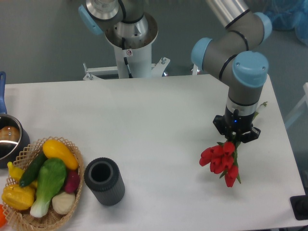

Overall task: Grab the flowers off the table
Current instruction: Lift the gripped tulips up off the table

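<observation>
The flowers [221, 161], a bunch of red tulips with green stems, are at my gripper, at the right side of the white table [144, 120]. The heads point to the lower left, and the stems run up to the right under my gripper [237, 139]. A stem tip shows beside the wrist near the table's right edge. The gripper points straight down over the stems, just above the tulip heads. Its black body hides the fingertips, so I cannot tell whether the jaws are closed on the stems, or whether the bunch rests on the table.
A dark grey cylindrical cup [104, 181] stands at the front centre-left. A wicker basket [72, 202] with green and yellow vegetables is at the front left. A metal pot [9, 139] with a blue handle is at the left edge. The robot base [130, 43] stands behind the table.
</observation>
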You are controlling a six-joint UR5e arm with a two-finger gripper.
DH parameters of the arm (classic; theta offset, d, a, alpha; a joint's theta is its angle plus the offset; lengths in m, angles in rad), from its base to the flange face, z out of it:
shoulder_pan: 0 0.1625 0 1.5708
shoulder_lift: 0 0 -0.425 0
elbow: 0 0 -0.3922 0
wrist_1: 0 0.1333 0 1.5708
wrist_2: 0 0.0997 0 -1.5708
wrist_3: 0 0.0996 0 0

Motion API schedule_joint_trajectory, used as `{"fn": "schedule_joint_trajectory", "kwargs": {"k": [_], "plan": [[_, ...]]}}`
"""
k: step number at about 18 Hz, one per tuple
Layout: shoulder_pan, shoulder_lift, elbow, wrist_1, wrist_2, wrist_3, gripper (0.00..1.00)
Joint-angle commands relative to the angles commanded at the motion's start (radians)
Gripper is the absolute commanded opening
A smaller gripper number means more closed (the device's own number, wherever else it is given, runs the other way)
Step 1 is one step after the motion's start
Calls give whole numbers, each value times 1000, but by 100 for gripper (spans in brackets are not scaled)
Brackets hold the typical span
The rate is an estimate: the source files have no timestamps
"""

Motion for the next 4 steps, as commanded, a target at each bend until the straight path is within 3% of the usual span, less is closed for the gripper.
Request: {"fn": "schedule_joint_trajectory", "kwargs": {"k": [4], "plan": [[5, 5, 2, -11, 0, 38, 0]]}}
